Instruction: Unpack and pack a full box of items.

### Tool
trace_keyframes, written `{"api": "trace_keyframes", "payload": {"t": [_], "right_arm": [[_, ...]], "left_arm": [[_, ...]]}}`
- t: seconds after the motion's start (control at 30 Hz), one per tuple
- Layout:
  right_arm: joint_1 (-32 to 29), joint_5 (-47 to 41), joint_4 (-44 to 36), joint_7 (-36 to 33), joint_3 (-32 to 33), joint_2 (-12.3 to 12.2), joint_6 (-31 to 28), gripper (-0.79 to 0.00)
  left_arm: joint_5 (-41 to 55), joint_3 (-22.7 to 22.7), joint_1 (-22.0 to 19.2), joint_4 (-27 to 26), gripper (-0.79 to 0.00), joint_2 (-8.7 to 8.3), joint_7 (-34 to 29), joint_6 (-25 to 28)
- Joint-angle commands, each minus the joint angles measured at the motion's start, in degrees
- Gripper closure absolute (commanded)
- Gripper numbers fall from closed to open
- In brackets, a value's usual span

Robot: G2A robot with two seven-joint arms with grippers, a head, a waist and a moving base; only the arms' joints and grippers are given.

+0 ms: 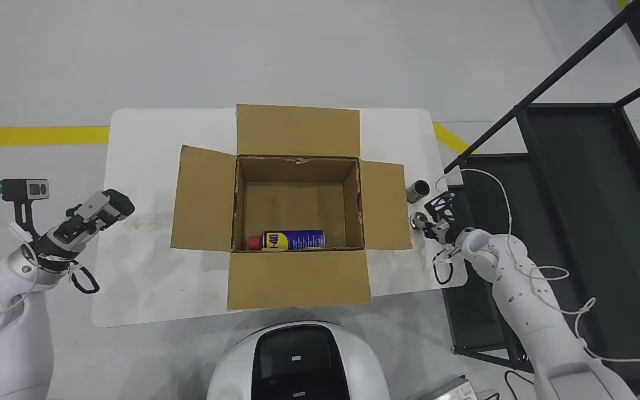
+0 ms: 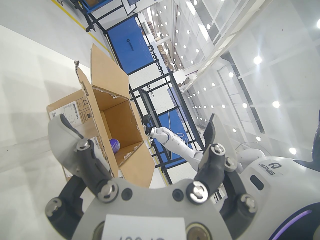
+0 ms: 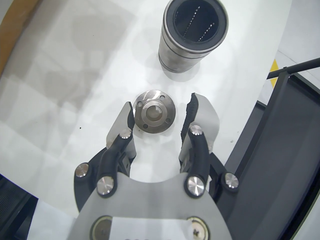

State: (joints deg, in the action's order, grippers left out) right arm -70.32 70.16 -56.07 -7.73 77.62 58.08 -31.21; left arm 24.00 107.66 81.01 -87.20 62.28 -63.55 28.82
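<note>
An open cardboard box stands mid-table with its flaps spread; a blue spray can lies inside along its near wall, also seen as the spray can in the box. On the table right of the box stands a metal cylinder bearing, and a round metal flange lies flat beside it. My right gripper is open, its fingers straddling the flange without closing on it. My left gripper is open and holds nothing, at the table's left edge.
The white table is bare left of the box. A black metal rack stands close off the table's right edge, next to my right arm. A yellow floor line runs under the rear part of the table.
</note>
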Motion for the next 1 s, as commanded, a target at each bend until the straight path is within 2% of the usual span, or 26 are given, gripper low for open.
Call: {"api": "trace_keyframes", "payload": {"t": [0.0, 0.07, 0.13, 0.27, 0.33, 0.4, 0.53, 0.63, 0.67, 0.7, 0.97], "right_arm": [[0.26, 0.22, 0.45, 0.15, -0.33, 0.08, 0.08, -0.391], [0.53, 0.33, 0.95, 0.35, -0.66, 0.18, 0.17, -0.379], [0.84, 0.47, 1.40, 0.46, -0.99, 0.29, 0.36, -0.302], [1.38, 1.04, 2.11, 0.51, -1.72, 0.49, 0.88, -0.336], [1.59, 1.33, 2.38, 0.57, -2.00, 0.56, 1.02, -0.326], [1.76, 1.68, 2.61, 0.65, -2.22, 0.61, 1.31, -0.280], [2.00, 2.04, 2.92, 0.91, -2.64, 0.74, 1.68, -0.289], [2.24, 2.20, 3.06, 1.10, -2.98, 0.85, 1.74, -0.197], [2.31, 2.30, 3.10, 1.15, -3.04, 0.87, 1.81, -0.068], [2.39, 2.44, 3.08, 1.22, -3.10, 0.88, 1.85, 0.000], [2.15, 4.11, 2.28, 1.99, -2.83, 0.69, 2.76, 0.000]], "left_arm": [[0.00, 0.00, 0.00, 0.00, -0.785, 0.00, 0.00, 0.00], [0.00, 0.00, 0.00, 0.00, -0.785, 0.00, 0.00, 0.00], [0.00, 0.00, 0.00, 0.00, -0.785, 0.00, 0.00, 0.00], [0.00, 0.00, 0.00, 0.00, -0.785, 0.00, 0.00, 0.00], [0.00, 0.00, 0.00, 0.00, -0.785, 0.00, 0.00, 0.00], [0.00, 0.00, 0.00, 0.00, -0.785, 0.00, 0.00, 0.00], [0.00, 0.00, 0.00, 0.00, -0.785, 0.00, 0.00, 0.00], [0.00, 0.00, 0.00, 0.00, -0.785, 0.00, 0.00, 0.00], [0.00, 0.00, 0.00, 0.00, -0.785, 0.00, 0.00, 0.00], [0.00, 0.00, 0.00, 0.00, -0.785, 0.00, 0.00, 0.00], [0.00, 0.00, 0.00, 0.00, -0.785, 0.00, 0.00, 0.00]]}}
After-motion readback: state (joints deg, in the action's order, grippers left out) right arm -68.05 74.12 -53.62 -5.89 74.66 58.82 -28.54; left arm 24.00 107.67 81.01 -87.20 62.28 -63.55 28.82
